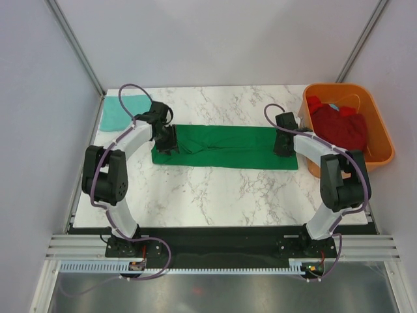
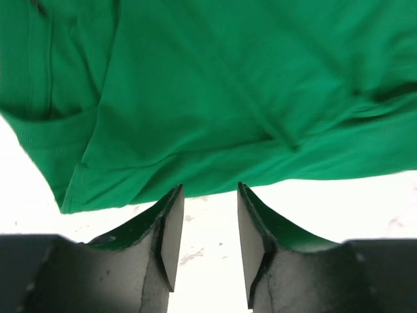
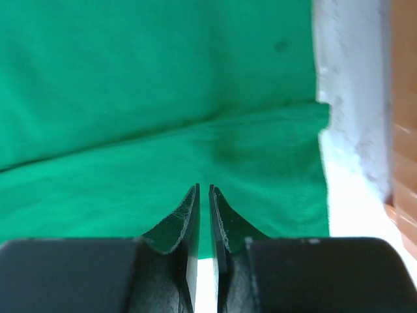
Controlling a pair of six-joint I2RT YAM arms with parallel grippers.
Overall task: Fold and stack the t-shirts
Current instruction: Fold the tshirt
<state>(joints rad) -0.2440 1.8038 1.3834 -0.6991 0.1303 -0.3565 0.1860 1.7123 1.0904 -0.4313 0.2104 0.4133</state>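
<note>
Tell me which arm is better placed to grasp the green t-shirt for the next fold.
Probably the left arm: its jaws stand open right at the edge of the green t-shirt. On the right arm the jaws are almost shut above the cloth and would need to open first.

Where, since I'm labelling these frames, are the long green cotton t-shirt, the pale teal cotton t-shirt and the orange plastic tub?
long green cotton t-shirt (image 1: 225,147): top view, middle of the cloth.
pale teal cotton t-shirt (image 1: 117,112): top view, its visible middle.
orange plastic tub (image 1: 335,87): top view, far rim.
</note>
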